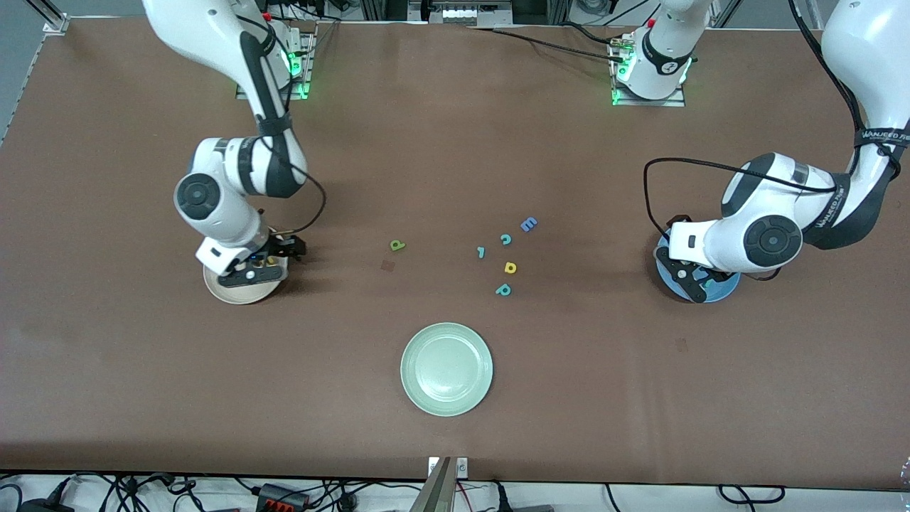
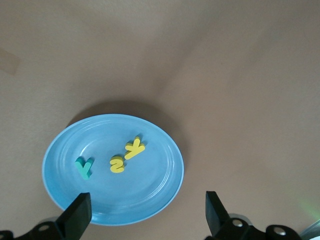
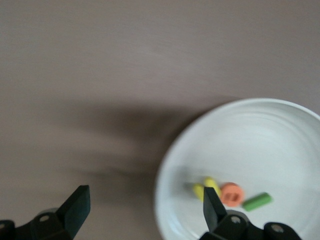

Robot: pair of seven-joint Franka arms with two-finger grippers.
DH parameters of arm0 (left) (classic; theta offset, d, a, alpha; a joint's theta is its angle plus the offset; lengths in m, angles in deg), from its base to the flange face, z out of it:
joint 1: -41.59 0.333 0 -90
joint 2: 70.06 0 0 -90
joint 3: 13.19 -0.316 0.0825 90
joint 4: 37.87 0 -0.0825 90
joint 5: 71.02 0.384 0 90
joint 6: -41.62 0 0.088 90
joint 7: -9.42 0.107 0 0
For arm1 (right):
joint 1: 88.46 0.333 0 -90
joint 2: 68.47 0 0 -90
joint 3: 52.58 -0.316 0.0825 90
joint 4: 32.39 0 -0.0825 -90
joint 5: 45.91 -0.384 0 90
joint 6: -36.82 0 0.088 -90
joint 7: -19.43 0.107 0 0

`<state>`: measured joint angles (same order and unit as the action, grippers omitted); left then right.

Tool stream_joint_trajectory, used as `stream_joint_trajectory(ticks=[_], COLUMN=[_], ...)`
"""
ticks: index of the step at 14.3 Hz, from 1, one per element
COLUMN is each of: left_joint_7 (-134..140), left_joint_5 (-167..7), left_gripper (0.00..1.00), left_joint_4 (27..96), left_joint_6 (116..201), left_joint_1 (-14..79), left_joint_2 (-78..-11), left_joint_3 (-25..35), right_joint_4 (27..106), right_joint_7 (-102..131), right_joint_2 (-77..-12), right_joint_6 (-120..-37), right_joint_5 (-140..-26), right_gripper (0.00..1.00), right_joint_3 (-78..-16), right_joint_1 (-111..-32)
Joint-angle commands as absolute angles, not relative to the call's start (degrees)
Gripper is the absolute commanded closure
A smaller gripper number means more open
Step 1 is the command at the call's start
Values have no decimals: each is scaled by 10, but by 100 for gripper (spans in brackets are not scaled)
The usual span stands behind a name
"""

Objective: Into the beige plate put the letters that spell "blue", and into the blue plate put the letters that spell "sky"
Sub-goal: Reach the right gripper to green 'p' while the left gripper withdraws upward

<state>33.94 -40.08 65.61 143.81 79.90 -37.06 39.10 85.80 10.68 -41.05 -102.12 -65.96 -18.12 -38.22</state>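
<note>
Even overhead light falls on the worktop (image 1: 455,142), with soft shadows under both arms. The right wrist view is motion-blurred; the beige plate (image 3: 260,130) looks washed out.

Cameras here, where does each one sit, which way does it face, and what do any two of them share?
Front view: high across the table, facing both arm bases; shows most of both arms, the green plate and loose letters.
Left wrist view: on the left arm, looking down at the blue plate holding "sky"; open left hand shows.
Right wrist view: on the right arm, looking down at the beige plate with three letters; open right hand shows.
Shared: front and left wrist views both show the blue plate.
</note>
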Motion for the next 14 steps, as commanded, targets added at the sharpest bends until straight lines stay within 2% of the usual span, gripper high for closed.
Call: stream_joint_trajectory(ticks=[1, 4, 8, 12, 14], left_joint_7=[330, 322, 267, 176, 156], left_joint_5=[-403, -403, -415, -442, -450], left_gripper=[0, 0, 0, 0, 0], left_joint_4=[631, 584, 471, 381, 346], left_joint_6=[1426, 1408, 1313, 1215, 1205], left_joint_1=[801, 774, 728, 710, 674], left_joint_2=[-374, -372, -373, -374, -386], left_joint_3=[393, 393, 394, 396, 375], right_joint_4=[840, 810, 739, 713, 713], right_joint_7=[148, 204, 203, 223, 223], right_joint_2=[-404, -370, -310, -274, -265], right_joint_6=[-1014, -1014, -1013, -1015, -1017], right_joint_5=[-670, -670, -671, -688, -688], right_gripper=[0, 0, 0, 0, 0], right_joint_3=[-178, -177, -179, -203, -208], right_joint_1=[-325, -263, -208, -198, -199])
